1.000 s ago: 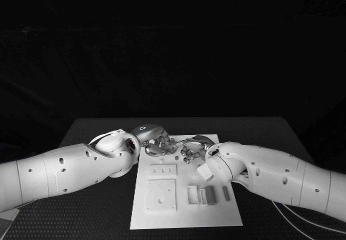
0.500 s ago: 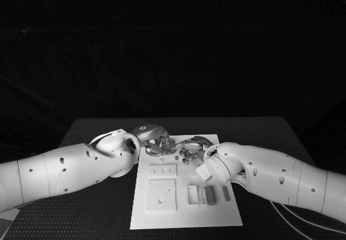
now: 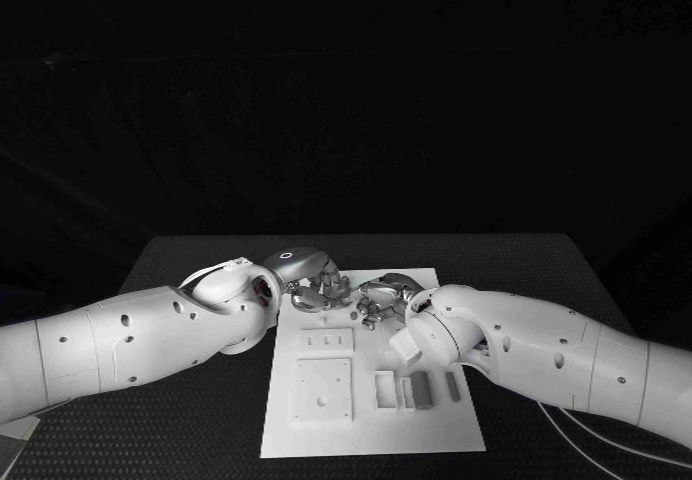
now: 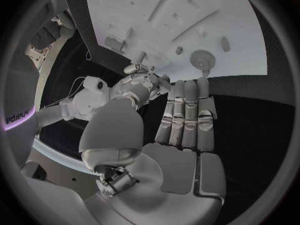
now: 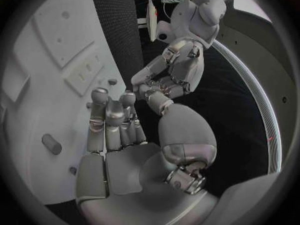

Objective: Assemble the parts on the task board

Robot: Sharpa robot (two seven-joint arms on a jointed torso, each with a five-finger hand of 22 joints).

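While the task board point(image 3: 371, 425) lies mid-worktop point(image 3: 188, 262) with loose parts point(image 3: 420, 389) near me unseated, I judge assembly early; left hand point(image 3: 306, 285) and right hand point(image 3: 381, 299) meet at its far end, fingers curled, perhaps holding something I cannot make out.

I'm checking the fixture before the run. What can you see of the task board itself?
The task board is a flat white rectangular plate lying on the black table, lengthwise away from the robot. Its surface carries raised white blocks, a square panel with small holes, and slots. Both hands hover over its far end; contact cannot be told.
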